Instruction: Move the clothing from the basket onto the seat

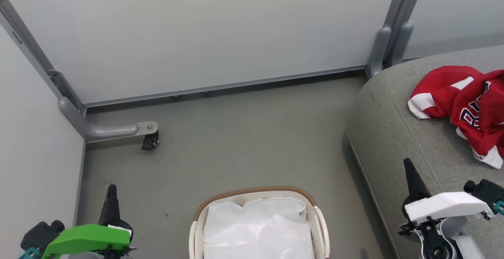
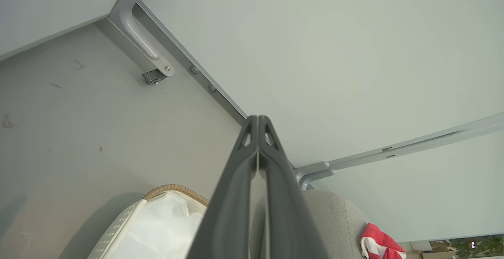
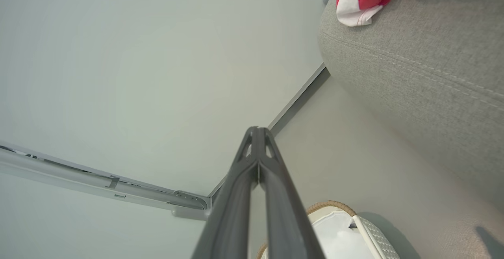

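Clothing (image 1: 453, 93) on seat (image 1: 393, 145), basket (image 1: 256, 190) on floor (image 1: 244, 133)

Red clothing (image 1: 464, 105) crumpled on grey seat (image 1: 397, 141); white basket (image 1: 319, 219), brown rim, on floor beside it, holding white liner.

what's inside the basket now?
The basket holds a crumpled white liner cloth; no red fabric shows there. The clothing lies on the seat. Anything beneath the liner is hidden.

Pale partition panels (image 1: 197, 26) span the top of the head view above a grey floor (image 1: 244, 133); a castered metal foot (image 1: 118, 130) juts from the left.
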`<state>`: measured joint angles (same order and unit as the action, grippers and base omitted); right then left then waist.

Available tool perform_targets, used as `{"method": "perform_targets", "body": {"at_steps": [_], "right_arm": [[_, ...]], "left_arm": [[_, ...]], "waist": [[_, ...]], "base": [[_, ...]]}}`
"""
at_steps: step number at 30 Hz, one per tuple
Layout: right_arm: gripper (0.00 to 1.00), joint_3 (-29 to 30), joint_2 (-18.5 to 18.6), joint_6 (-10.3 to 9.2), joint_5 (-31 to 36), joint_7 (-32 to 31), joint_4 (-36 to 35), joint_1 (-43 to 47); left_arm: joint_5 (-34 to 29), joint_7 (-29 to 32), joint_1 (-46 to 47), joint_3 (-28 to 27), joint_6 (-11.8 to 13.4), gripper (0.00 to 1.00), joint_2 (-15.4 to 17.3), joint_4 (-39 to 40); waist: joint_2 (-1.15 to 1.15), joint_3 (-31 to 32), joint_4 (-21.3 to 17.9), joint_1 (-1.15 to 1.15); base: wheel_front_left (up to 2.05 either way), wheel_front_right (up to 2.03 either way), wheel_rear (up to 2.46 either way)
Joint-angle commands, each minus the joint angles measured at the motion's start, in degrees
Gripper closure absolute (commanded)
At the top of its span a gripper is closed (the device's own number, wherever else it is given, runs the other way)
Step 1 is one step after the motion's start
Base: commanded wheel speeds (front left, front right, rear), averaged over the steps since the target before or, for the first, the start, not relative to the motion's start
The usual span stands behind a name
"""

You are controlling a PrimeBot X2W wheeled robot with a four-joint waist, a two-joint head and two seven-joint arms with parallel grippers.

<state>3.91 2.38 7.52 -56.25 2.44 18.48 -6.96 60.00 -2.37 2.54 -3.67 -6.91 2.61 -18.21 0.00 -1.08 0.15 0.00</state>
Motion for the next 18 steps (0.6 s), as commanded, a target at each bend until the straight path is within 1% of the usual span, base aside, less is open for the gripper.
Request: {"method": "perform_targets", "body": {"at_steps": [1, 18], "right_arm": [[1.00, 0.31, 0.40, -0.02, -1.87, -0.50, -0.94, -0.04], [1.00, 1.04, 0.48, -0.03, -12.19, -3.14, -2.09, 0.22]], "left_arm": [[1.57, 0.35, 1.47, -0.36, -0.28, 1.00, 0.28, 0.86], [10.95, 2.97, 2.39, -1.15, -0.40, 1.00, 0.33, 1.92]], "waist": [[0.00, 0.02, 0.00, 0.00], [0.00, 0.23, -0.04, 0.00]], "base": [[0.00, 0.00, 0.00], [0.00, 0.00, 0.00]]}}
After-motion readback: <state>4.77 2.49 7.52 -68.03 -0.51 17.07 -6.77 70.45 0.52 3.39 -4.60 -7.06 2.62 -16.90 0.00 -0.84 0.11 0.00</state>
